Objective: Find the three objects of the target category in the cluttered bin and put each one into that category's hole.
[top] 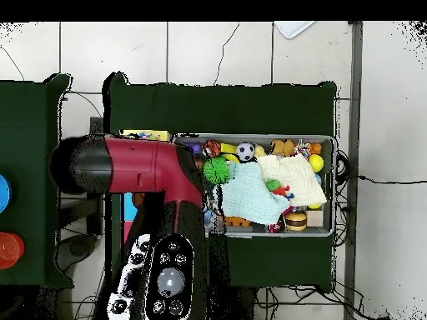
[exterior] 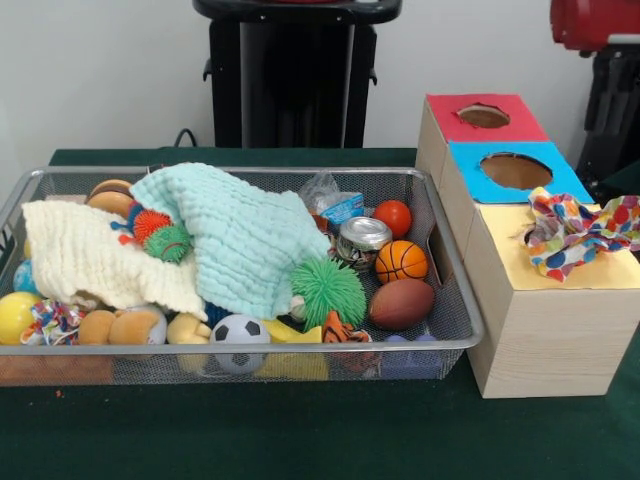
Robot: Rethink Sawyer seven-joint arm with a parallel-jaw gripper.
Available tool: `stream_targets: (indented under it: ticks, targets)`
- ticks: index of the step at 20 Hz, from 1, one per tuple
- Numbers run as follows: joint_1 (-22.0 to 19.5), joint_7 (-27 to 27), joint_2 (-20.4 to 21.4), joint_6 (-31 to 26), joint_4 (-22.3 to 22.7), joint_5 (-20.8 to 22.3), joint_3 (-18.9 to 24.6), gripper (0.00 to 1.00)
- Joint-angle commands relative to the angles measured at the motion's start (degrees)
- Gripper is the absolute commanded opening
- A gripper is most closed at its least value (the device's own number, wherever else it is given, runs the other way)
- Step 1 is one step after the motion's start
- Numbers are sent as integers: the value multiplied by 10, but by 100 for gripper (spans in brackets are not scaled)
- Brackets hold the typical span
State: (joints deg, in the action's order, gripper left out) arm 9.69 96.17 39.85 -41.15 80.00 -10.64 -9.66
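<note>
Gripper itself not visible in either view, so I cannot tell if it is wide, narrow or holding anything. Only the arm (top: 142, 167) shows overhead, stretched across the box side of the table and hiding what is under it. The front view catches a red piece of it at 1 o'clock (exterior: 590, 22).

The sorting box (exterior: 540, 330) sits at 3 o'clock of the wire bin (exterior: 250, 347), just beside it. A polka-dot cloth (exterior: 580, 232) is bunched at the yellow-topped section's hole, part draped over the top; probably pushed in, not fully through. The blue hole (exterior: 515, 170) and red hole (exterior: 484, 116) look empty.

Likely target category is cloths, judging from that. Two more lie in the bin: mint cloth (exterior: 240, 235) at centre, spread over the clutter, and cream cloth (exterior: 85, 255) at 9 o'clock, overlapping it. Both lie on top, so easy to pinch, but they may drag toys along.

Also in the bin: green spiky ball (exterior: 328, 290), basketball (exterior: 401, 261), football (exterior: 401, 303), soccer ball (exterior: 240, 333).
</note>
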Motion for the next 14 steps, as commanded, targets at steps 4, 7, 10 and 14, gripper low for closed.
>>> stream_targets:
  ticks: [4, 7, 10, 14]
  targets:
    - [36, 174, -93, -72, -100, -7, 3, 0]
    - [39, 173, -115, -37, -99, -9, 1, 0]
    - [38, 165, -137, 2, -92, -5, 1, 0]
    - [37, 157, -163, 38, -87, 2, -1, 0]
